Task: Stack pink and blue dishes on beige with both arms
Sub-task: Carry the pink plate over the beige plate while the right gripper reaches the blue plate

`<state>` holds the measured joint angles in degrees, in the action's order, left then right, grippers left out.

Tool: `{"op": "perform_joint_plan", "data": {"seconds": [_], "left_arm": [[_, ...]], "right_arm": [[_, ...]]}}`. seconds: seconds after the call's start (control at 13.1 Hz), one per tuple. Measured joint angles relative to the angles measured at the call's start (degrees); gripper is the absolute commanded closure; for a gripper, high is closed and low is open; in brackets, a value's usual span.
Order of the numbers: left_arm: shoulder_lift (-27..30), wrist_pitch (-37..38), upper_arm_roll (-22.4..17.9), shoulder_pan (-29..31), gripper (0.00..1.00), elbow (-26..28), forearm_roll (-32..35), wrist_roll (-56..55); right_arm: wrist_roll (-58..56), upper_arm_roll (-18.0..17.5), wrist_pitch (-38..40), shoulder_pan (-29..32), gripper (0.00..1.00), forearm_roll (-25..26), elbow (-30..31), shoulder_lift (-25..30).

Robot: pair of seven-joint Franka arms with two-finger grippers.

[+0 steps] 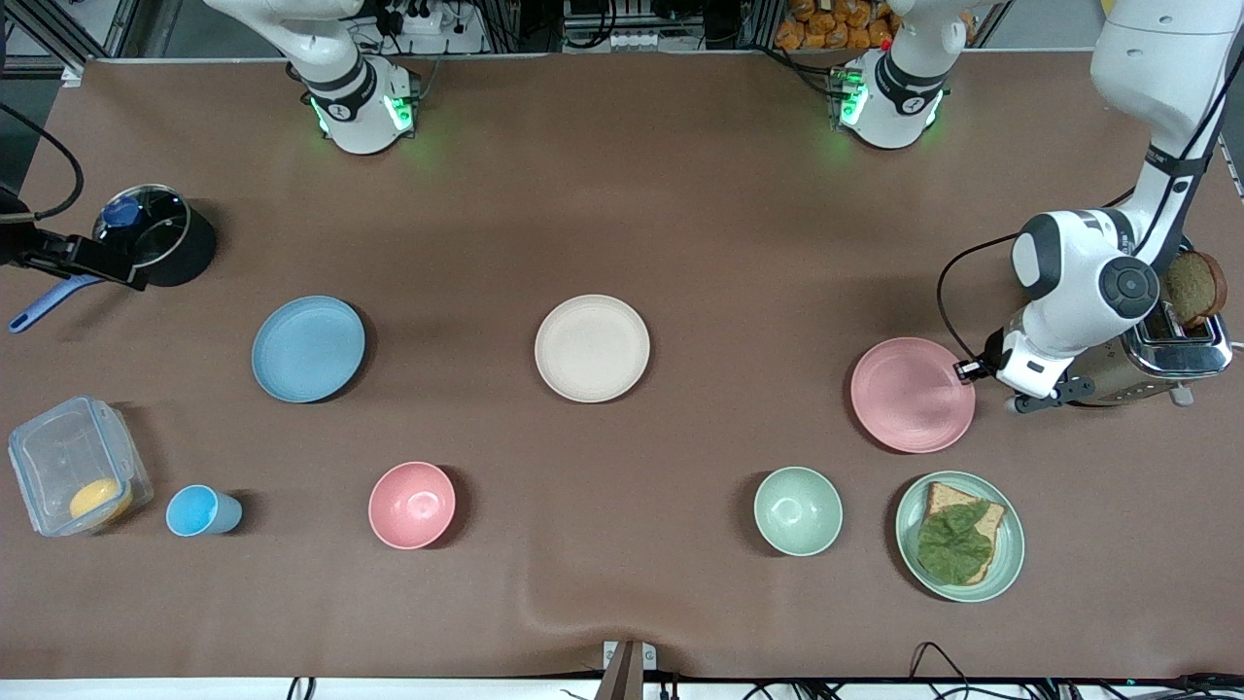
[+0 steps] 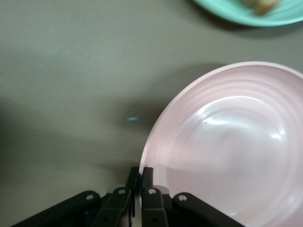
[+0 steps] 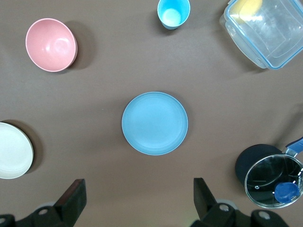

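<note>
The pink plate (image 1: pixel 912 394) lies toward the left arm's end of the table, beside the toaster. My left gripper (image 1: pixel 968 369) is shut on its rim, one finger inside the plate (image 2: pixel 227 142) and one outside, as the left wrist view shows at the gripper (image 2: pixel 140 171). The blue plate (image 1: pixel 308 348) lies toward the right arm's end. My right gripper (image 3: pixel 138 184) hangs open high over the table beside the blue plate (image 3: pixel 155 123), holding nothing; it is at the left edge of the front view. The beige plate (image 1: pixel 592 347) sits between the two, also seen in the right wrist view (image 3: pixel 12 150).
Nearer the front camera stand a blue cup (image 1: pixel 199 510), a pink bowl (image 1: pixel 412 505), a green bowl (image 1: pixel 798 510) and a green plate (image 1: pixel 1013 544) with bread and a leaf. A clear box (image 1: pixel 73 476), a lidded pot (image 1: pixel 155 233) and a toaster (image 1: pixel 1166 355) stand at the table's ends.
</note>
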<state>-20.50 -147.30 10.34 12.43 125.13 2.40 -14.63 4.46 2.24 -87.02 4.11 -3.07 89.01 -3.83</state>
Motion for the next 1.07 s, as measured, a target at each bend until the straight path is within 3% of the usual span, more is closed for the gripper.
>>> {"op": "perform_joint_plan", "data": {"seconds": [0.54, 0.84, 1.07], "left_arm": [[5.0, 20.7, 13.8, -0.3, 1.0, -13.5, -0.1, -15.6], [3.4, 22.1, 22.3, -2.5, 1.0, -14.7, -0.2, -24.3], [0.7, 18.9, 23.1, -9.4, 1.0, -14.8, -0.2, -31.5]], "right_arm": [[-0.1, 0.3, 0.0, 1.0, 0.0, 0.0, 0.4, -3.4], [-4.3, 0.4, -2.8, 3.4, 0.0, 0.0, 1.2, -8.7], [-10.6, 0.4, -10.8, 5.0, 0.0, 0.0, 6.7, -11.3]]}}
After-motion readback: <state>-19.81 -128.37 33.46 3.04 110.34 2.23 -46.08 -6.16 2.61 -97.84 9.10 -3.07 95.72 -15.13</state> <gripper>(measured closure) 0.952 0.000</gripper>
